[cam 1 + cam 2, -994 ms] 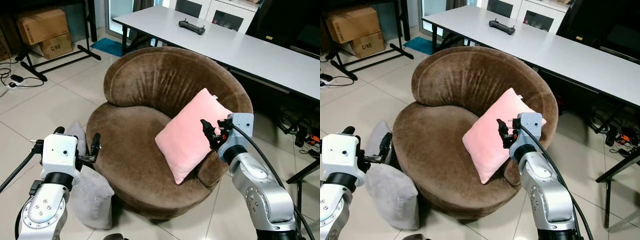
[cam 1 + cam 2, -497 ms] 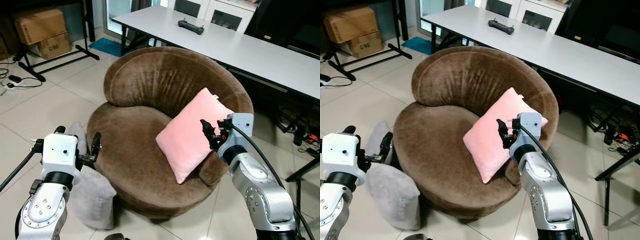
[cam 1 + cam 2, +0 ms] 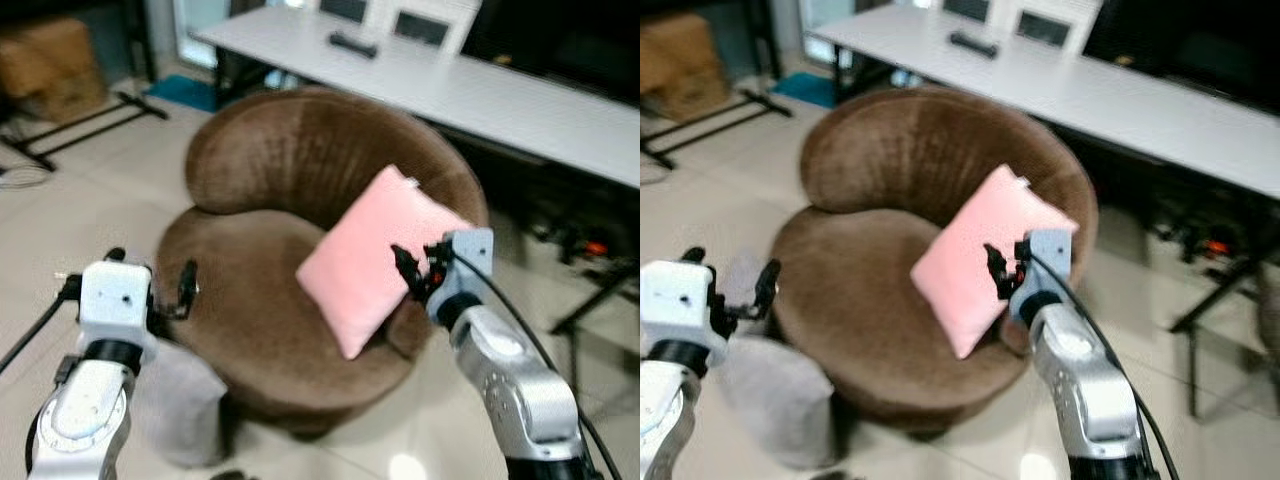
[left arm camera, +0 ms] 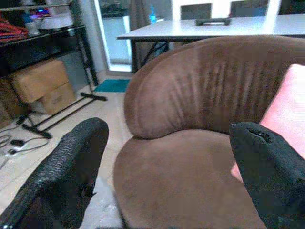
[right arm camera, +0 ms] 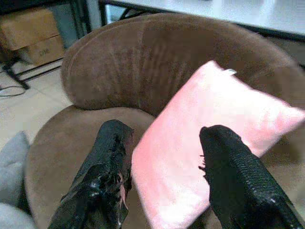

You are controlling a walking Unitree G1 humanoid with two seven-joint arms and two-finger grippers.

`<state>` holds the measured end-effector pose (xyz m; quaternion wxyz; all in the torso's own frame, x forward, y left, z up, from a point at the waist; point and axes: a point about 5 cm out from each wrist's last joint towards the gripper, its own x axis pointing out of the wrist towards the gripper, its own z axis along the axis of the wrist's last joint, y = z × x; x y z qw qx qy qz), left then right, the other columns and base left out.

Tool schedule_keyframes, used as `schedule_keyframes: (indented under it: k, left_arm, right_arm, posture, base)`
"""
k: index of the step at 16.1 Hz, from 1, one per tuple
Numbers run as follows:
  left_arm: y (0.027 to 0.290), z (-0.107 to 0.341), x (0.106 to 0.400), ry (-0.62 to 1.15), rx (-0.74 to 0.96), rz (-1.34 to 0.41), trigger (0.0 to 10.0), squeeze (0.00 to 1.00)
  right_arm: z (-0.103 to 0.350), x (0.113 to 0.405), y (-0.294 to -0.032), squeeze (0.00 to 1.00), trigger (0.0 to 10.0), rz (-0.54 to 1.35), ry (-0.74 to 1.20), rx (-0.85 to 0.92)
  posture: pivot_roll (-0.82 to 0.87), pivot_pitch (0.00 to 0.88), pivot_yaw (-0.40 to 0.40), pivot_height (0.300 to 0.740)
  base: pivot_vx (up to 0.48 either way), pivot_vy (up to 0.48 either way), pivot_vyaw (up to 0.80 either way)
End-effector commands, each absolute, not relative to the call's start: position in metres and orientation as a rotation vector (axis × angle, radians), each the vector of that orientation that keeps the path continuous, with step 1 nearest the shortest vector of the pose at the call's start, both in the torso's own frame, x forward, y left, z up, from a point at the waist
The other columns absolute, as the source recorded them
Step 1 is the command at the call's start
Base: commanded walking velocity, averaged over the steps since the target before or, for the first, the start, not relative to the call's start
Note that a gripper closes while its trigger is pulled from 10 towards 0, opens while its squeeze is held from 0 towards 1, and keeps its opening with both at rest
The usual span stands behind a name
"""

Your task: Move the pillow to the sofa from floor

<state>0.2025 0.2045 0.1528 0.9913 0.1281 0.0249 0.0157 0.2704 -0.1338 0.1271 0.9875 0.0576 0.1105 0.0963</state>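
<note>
Leaning on the brown sofa backrest: pink pillow. Right gripper spread open just before it, holding nothing. Left gripper open, empty. Blurry grey pillow, probably, on floor.

- Pink pillow: square, soft-surfaced cushion with a small white tag at its upper corner. It stands tilted on one corner, diamond-wise, on the seat of the sofa, leaning against the inner wall of the right-hand armrest.
- Sofa: round, brown, plush tub chair with a curved backrest that wraps round into low arms; its seat left of the pink pillow is bare. It stands on a pale tiled floor.
- Grey pillow: plain grey cushion, blurred, standing upright on the floor against the sofa's front left edge, outside the seat.
</note>
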Motion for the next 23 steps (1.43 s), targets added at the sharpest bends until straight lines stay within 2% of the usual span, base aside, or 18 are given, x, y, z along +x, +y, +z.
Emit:
schedule_keyframes:
  k: [1, 10, 19, 23]
  left_arm:
    - [0.200, 0.151, 0.204, 0.061, 0.246, 0.015, 10.0, 0.00]
    - [0.200, 0.151, 0.205, 0.060, 0.243, 0.019, 10.0, 0.00]
    - [0.201, 0.152, 0.207, 0.057, 0.246, 0.020, 10.0, 0.00]
    - [0.198, 0.158, 0.208, 0.020, 0.241, 0.010, 10.0, 0.00]
  right_arm:
    - [0.127, 0.270, -0.143, 0.00, 10.0, 0.162, 0.226, 0.104]
    - [0.127, 0.272, -0.138, 0.00, 10.0, 0.211, 0.220, 0.057]
    - [0.116, 0.271, -0.137, 0.00, 10.0, 0.232, 0.241, 0.036]
    - [0.116, 0.277, -0.143, 0.00, 10.0, 0.191, 0.249, 0.074]
  posture:
    - [0.15, 0.000, -0.114, 0.740]
    - [0.14, 0.000, -0.113, 0.740]
    - [0.15, 0.000, -0.113, 0.740]
    - [0.15, 0.000, -0.111, 0.740]
  base:
    - [0.000, 0.300, 0.00]
    - [0.000, 0.298, 0.00]
    - [0.000, 0.298, 0.76]
    - [0.000, 0.000, 0.00]
